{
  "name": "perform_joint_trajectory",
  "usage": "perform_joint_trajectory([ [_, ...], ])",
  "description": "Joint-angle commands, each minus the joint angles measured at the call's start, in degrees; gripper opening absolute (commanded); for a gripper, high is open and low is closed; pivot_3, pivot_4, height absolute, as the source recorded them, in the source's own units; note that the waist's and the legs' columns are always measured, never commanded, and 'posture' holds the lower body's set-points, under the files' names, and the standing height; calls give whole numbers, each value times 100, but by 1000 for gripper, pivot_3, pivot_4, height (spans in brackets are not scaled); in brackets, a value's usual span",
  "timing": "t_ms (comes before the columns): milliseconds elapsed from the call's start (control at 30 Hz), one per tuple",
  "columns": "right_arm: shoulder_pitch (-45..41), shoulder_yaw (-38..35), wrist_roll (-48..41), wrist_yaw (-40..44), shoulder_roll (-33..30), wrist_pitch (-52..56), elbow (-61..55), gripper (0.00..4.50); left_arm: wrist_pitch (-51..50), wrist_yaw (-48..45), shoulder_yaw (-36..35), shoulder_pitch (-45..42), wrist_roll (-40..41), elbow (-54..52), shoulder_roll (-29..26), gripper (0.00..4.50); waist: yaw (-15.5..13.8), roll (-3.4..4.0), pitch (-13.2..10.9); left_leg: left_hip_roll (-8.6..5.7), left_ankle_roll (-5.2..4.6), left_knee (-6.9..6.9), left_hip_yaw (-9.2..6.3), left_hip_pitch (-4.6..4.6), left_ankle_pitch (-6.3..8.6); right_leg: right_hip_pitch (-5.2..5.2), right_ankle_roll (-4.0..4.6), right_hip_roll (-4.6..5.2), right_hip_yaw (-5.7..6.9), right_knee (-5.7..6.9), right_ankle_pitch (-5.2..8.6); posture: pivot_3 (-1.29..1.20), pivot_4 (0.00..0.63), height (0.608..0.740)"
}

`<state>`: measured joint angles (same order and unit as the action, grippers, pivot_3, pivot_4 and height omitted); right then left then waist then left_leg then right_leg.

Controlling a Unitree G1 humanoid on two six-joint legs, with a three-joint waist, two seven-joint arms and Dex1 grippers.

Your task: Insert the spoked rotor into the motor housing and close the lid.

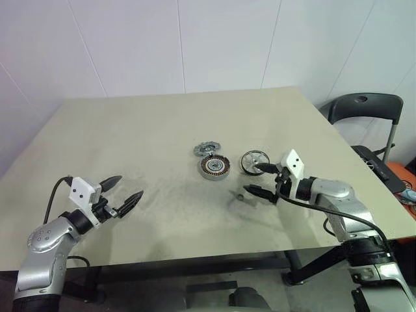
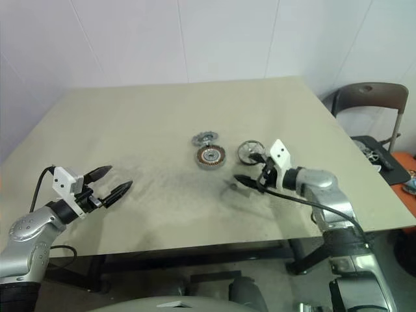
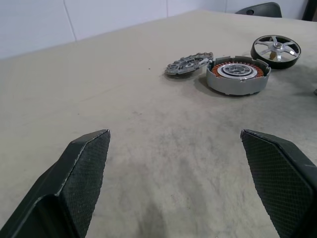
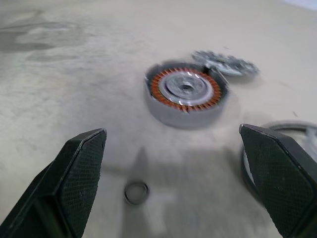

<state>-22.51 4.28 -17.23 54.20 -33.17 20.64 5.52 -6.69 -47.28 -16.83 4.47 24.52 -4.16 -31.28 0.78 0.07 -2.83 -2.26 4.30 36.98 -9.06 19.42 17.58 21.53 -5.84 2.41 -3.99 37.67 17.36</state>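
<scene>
I see the rotor point(image 1: 254, 160) tilted on the table point(image 1: 130, 136), just right of the housing point(image 1: 214, 166), lid point(image 1: 207, 149) leaning on the housing's far side. Both my grippers, left point(image 1: 123, 191) and right point(image 1: 259, 180), are spread wide and empty, the right just beside the rotor.

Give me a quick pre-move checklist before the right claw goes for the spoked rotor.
1. Right claw open and empty: ok.
2. Left claw open, well away from the parts: ok.
3. Spoked rotor lying tilted on the table, its near edge partly behind the right claw's upper finger: ok; whether that finger touches it: cannot tell.
4. Motor housing sitting open side up, copper windings showing, nothing in it: ok.
5. Lid off, behind the housing; resting on the housing's rim or just beside it: cannot tell.
6. Small dark ring lying on the table between the right claw's fingers, possible stray in the path: not ok.
</scene>
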Motion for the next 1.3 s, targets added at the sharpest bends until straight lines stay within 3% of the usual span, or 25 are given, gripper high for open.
perform_joint_trajectory([
  [33,-585,442,382,-66,46,323,-103,4500,56,-23,0,-111,90,-184,-24,4478,6,4,-2,0,0,0,1,0,0,0,0,0,0,0,0,0,0,740],
  [300,-2378,1614,1136,46,555,1715,922,4500,31,35,99,-121,71,-301,36,4478,3,5,-3,0,0,-5,-2,8,0,15,0,1,1,0,-1,0,0,740],
  [467,-3208,2150,1551,259,931,1770,1798,4500,-49,163,145,-37,76,-520,92,4478,-1,5,-3,-1,1,-11,-2,19,0,35,1,3,0,1,-1,0,0,740],
  [667,-3684,2578,2092,252,1333,1635,2728,4500,-205,347,193,36,85,-821,144,4478,17,4,-2,-3,2,-15,-2,41,-1,77,1,5,-2,6,-2,0,0,740],
  [800,-3779,2584,2244,262,1572,1429,3147,4500,-300,436,216,49,89,-956,158,4478,34,5,0,-4,7,0,-5,87,-4,120,3,8,-4,38,-3,0,0,740],
  [1000,-3839,2588,2483,251,1793,1129,3520,4500,-385,487,221,38,86,-1055,156,4478,69,6,2,-4,11,1,-1,81,-6,119,4,2,-5,45,-4,0,0,740],
  [1300,-3928,2527,2718,235,2059,883,3847,1487,-254,360,154,38,66,-860,124,4500,194,7,4,-4,12,1,-7,78,-6,117,4,2,-5,48,-4,0,0,740],
])
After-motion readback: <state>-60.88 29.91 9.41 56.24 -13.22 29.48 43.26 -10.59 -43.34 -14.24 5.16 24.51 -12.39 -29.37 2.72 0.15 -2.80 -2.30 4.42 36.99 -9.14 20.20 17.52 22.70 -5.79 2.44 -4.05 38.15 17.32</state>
